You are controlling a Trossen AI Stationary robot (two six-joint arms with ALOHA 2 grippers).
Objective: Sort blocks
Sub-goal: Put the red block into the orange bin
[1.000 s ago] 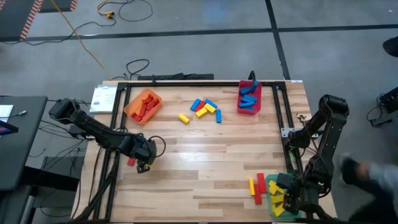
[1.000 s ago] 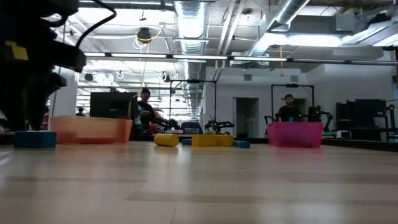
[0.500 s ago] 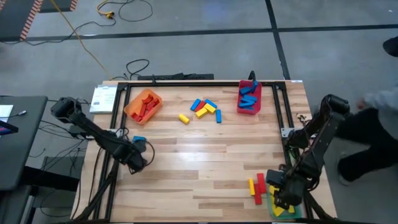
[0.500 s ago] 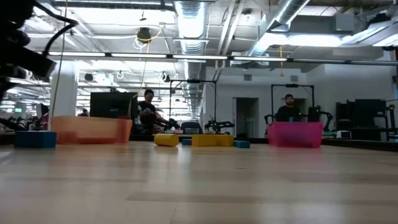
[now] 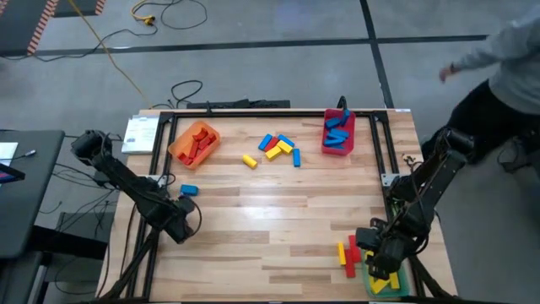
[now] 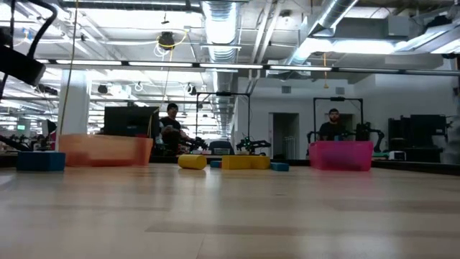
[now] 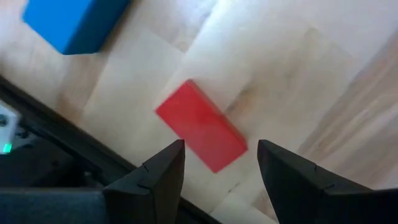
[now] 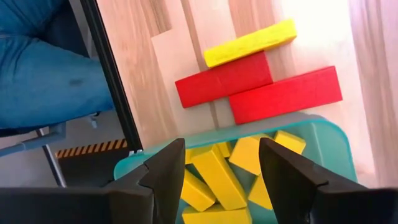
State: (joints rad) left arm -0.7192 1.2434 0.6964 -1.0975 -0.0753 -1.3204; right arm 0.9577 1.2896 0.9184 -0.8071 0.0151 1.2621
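At lower left of the high view, the left gripper [image 5: 180, 230], now released, hovers over a red block [image 7: 201, 134] beside a just-dropped blue block [image 5: 188, 190]; right gripper [image 5: 381, 262] empty.

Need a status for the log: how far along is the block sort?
Partly done. The orange bin holds reds, pink bin blues, green bin yellows. Both grippers, left and right, open, nothing held. Left: centre pile, blue block, red block, three blocks beside green bin.
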